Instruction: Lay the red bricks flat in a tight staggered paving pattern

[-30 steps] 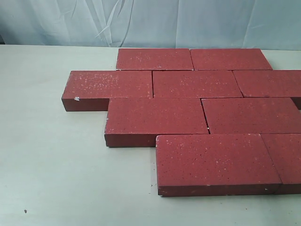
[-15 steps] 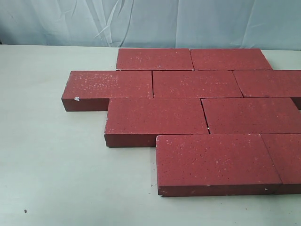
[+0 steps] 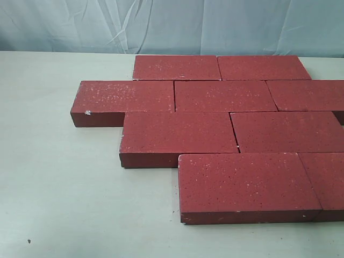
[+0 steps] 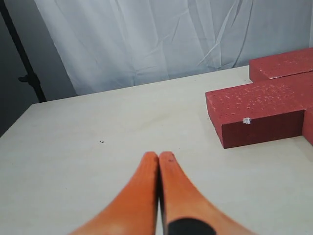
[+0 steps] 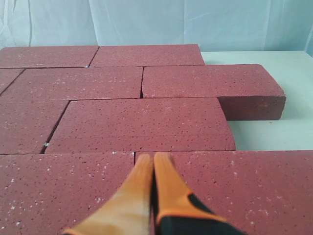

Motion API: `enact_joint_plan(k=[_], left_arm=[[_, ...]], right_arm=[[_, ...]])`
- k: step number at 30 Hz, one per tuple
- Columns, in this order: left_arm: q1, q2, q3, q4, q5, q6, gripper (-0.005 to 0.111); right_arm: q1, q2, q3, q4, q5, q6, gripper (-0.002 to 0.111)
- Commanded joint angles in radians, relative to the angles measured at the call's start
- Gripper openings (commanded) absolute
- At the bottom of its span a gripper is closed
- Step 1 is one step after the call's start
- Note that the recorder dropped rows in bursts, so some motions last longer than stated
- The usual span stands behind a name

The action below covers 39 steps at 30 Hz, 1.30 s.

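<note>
Bricks: red bricks flat on tabletop, four staggered rows, edges close together.
Left tool: clenched, over bare tabletop.
Right tool: clenched, over bricks.

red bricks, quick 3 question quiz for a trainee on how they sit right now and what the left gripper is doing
1. True or false: one of the red bricks stands on its edge.
2. Pick one. The left gripper is: A) open around a brick; B) shut, holding nothing; C) shut on a brick.
3. Fill in: in the exterior view, the brick with the white chip lies at the ___ end of the second row from the back.
Key: 1 false, all of them lie flat. 2 B. 3 left.
</note>
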Motion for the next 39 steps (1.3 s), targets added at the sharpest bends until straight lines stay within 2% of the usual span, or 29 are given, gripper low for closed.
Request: enact_joint_plan(k=[1,6,12,39], left_arm=[[0.000,-0.007,0.005,0.003,0.004,-0.008,0.000],[0.000,-0.007,0.005,0.006,0.002,-0.037,0.000],[0.000,-0.007,0.005,0.124,0.002,-0.212,0.000],[0.000,-0.007,0.005,0.128,-0.005,-0.270,0.000]], right_arm=[[-0.005,-0.007,0.005,-0.003,-0.016,-0.008,-0.001],[-0.005,-0.007,0.005,0.006,-0.013,-0.008,-0.001],[-0.005,-0.007,0.005,0.006,-0.013,-0.008,-0.001],[-0.005,-0.007,0.005,0.000,-0.014,-0.008,-0.001]])
